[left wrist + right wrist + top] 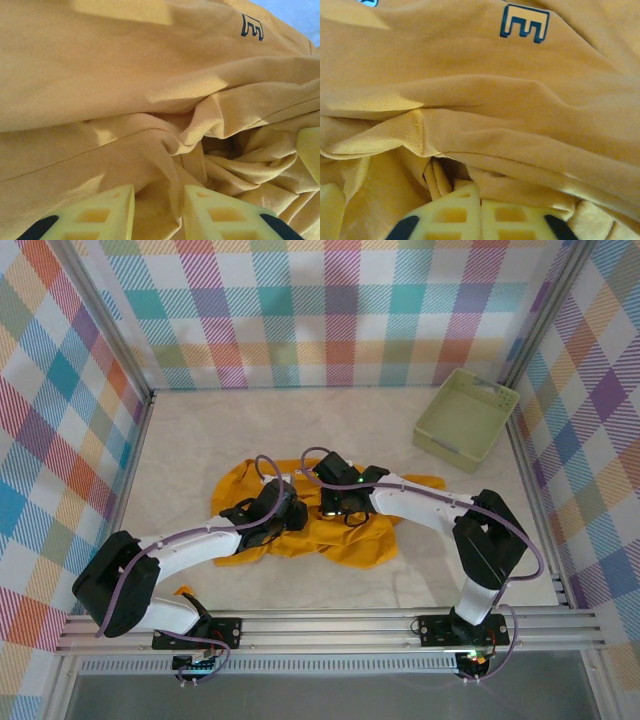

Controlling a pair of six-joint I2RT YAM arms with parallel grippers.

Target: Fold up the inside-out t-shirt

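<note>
Fingers of two grippers (159, 210) (480, 217) at one t-shirt (340, 540); one basket (466, 415).

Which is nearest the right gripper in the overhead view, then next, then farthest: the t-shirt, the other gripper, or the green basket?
From the right gripper:
1. T-shirt: right under it, bunched mid-table, its folds at the shut fingers.
2. Left gripper: just to its left, also on the shirt.
3. Basket: far right corner, well apart.

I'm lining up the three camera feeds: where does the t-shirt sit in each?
Top: t-shirt crumpled at table centre, under both hands.
Left wrist: fabric across the frame, a fold rising between the left hand fingers.
Right wrist: fabric across the frame above the right hand.
Shared landmark: printed E in both wrist views.
</note>
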